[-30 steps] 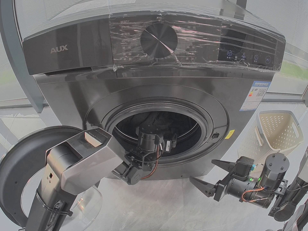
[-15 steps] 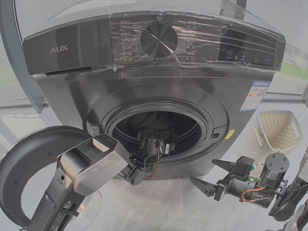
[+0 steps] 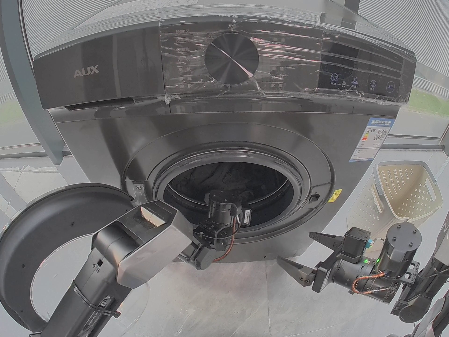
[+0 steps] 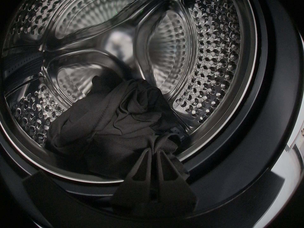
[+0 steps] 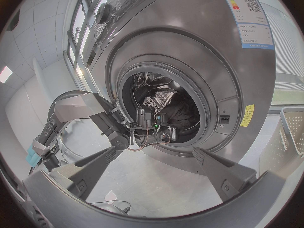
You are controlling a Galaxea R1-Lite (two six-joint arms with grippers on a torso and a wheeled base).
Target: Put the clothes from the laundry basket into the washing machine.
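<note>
1. Clothes point(image 4: 120, 124): a dark heap lies on the floor of the drum point(image 4: 218, 48), toward its front edge, inside the washing machine point(image 3: 117, 132).
2. Left gripper point(image 4: 155, 154) sits at the drum's front lip, fingers pressed together, tips against the near edge of the heap. Whether a fold is pinched between them cannot be told. The heap lies straight ahead of it and deeper in, spread sideways across the drum's floor.
3. Right gripper point(image 3: 295, 248) hangs spread wide, holding nothing, over the floor before the machine's right front corner, well apart from the opening.
4. Laundry basket point(image 3: 407, 188) stands on the floor just beside the machine's right side. What shows of its inside is bare perforated wall. The right arm is the nearer one to it.
5. Judgement: unloading looks barely begun. The left arm's way out is straight back through the opening, and the open door point(image 3: 47, 225) on the left is nearer that arm.
</note>
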